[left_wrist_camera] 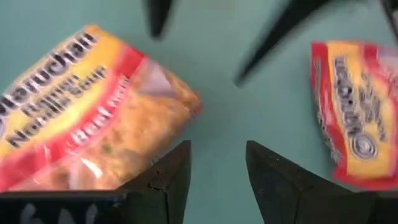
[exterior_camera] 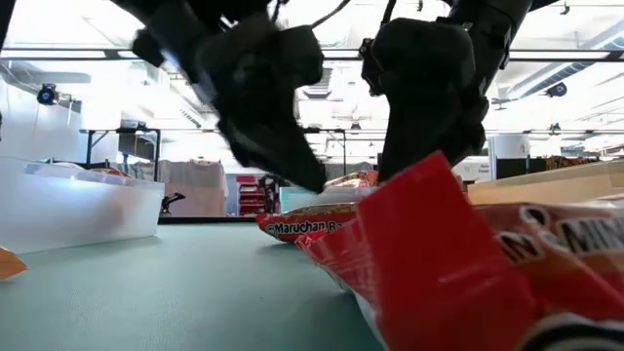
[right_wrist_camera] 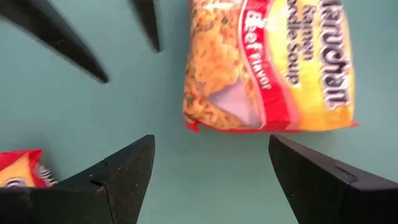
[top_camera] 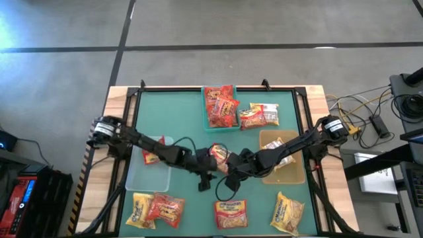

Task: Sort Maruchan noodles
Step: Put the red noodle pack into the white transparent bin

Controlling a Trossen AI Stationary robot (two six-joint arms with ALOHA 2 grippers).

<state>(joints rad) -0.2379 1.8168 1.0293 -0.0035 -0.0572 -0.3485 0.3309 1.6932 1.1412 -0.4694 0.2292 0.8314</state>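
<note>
High view: both grippers crowded over one beef ramen packet point(top_camera: 219, 154) mid-counter; left gripper point(left_wrist_camera: 217, 163) jaws narrow, right gripper point(right_wrist_camera: 211, 163) jaws wide, both empty. Likely collision if both reached.

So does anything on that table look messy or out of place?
Two packets lie loose on the mat beside the teal bin, in no bin. Four more packets are scattered along the near edge. Nothing looks torn or spilled.

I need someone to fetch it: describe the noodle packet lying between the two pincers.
Start at the teal bin at the table's far edge and come toward mid-table. The beef packet lies alone on the green mat, between the two pincers, in no bin.
</note>
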